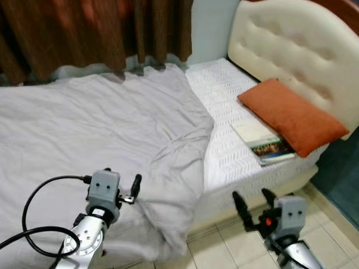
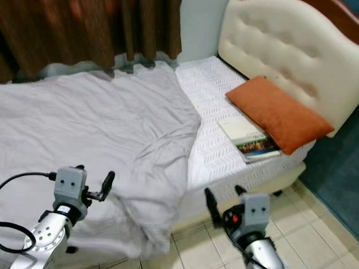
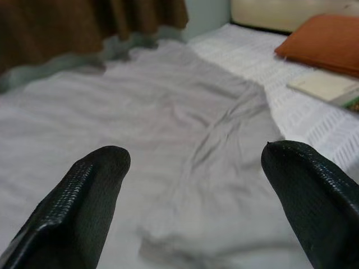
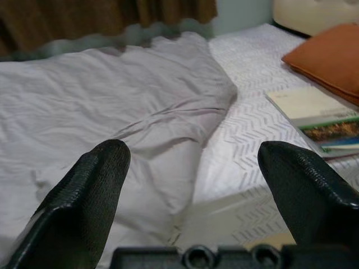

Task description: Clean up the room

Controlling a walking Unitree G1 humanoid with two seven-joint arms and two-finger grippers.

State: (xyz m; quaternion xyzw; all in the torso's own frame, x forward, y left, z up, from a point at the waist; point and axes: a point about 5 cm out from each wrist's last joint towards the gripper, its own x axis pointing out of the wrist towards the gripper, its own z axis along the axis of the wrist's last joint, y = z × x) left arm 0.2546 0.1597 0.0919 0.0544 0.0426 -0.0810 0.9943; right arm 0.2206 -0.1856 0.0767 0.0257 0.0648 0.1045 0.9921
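A rumpled grey blanket [image 1: 96, 125] covers most of the bed, and its corner hangs over the near edge towards the floor. The head end shows a bare white patterned sheet [image 1: 228, 101]. On it lies an orange pillow [image 1: 290, 115], with a couple of stacked books [image 1: 262, 140] beside it. My left gripper [image 1: 122, 181] hovers open over the blanket's near edge, holding nothing. My right gripper [image 1: 251, 196] is open too, above mattress height beside the bed over the tiles and pointing out over the bed. Through its fingers [image 4: 84, 190] I see the blanket's drooping corner and the books [image 4: 320, 115].
A cream tufted headboard [image 1: 291, 44] stands at the right. Brown curtains [image 1: 83, 23] hang behind the bed. Beige floor tiles [image 1: 234, 250] run along the bed's near side. A black cable [image 1: 39, 206] loops from my left wrist.
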